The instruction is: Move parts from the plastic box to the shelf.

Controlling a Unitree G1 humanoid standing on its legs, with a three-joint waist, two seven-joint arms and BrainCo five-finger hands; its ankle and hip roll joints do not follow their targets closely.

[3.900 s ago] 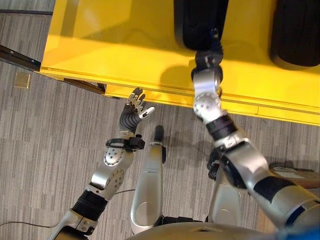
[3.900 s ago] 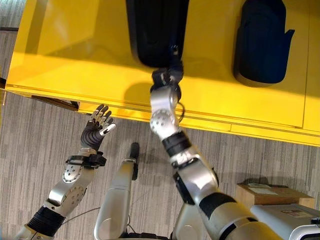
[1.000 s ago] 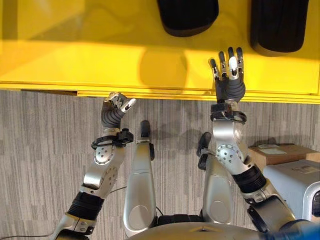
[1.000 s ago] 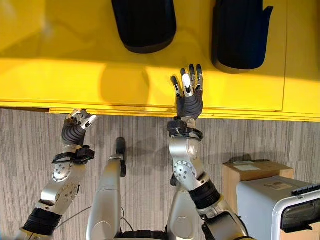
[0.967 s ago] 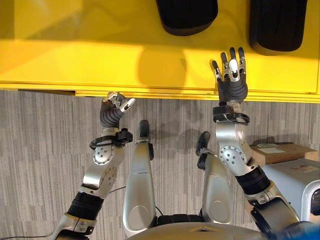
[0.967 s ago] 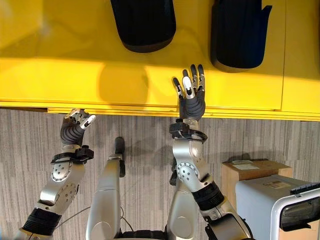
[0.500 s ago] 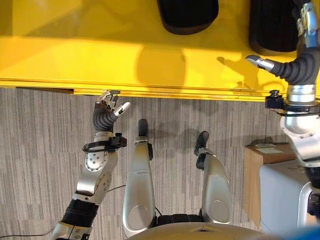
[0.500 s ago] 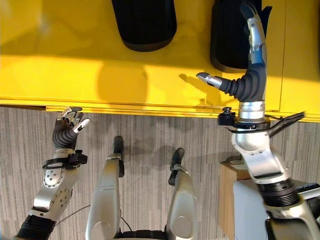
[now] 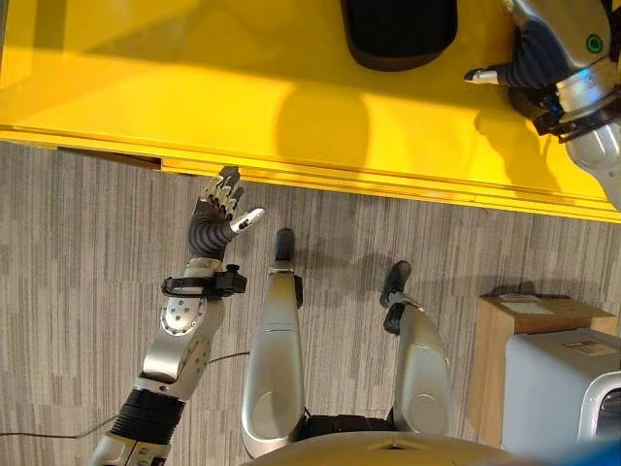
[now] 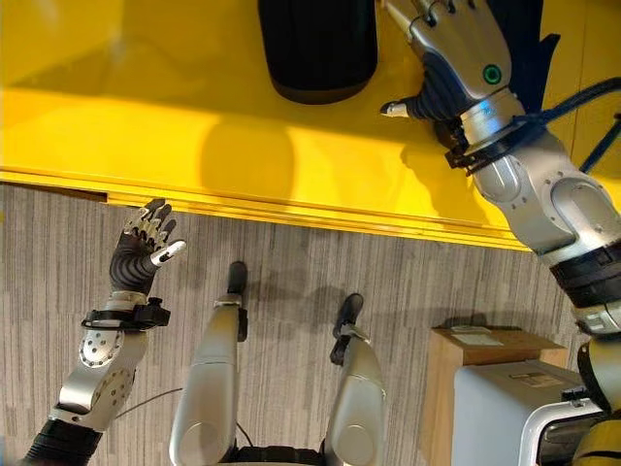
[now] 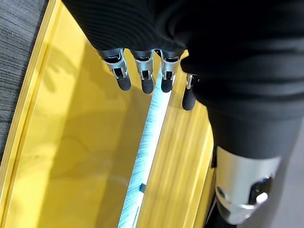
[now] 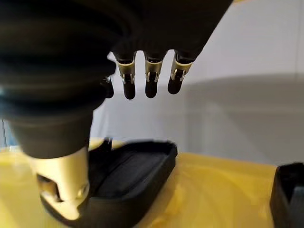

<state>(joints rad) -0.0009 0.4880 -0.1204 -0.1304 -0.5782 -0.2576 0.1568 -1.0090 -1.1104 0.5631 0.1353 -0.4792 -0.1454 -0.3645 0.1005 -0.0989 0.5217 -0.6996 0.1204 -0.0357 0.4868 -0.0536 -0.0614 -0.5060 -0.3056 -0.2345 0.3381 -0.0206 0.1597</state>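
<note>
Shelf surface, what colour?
Bright yellow shelf; clearest in the left eye view.

Right hand (image 10: 456, 49) released from black part (image 10: 315, 49), swung rightward, raised over yellow shelf (image 10: 194, 116), left hand (image 10: 141, 254) open

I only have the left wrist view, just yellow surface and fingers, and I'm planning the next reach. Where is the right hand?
Observer: The right hand is out over the yellow shelf, above the right black part; I cannot tell whether it touches it.
Operator: Is it holding anything?
Observer: No. In its wrist view its fingers are straight and hold nothing.
Operator: What else is on the shelf?
Observer: A middle black part lies beside the right hand, on its left.
Operator: And my left hand?
Observer: The left hand is open over the floor, just short of the shelf's front edge.
</note>
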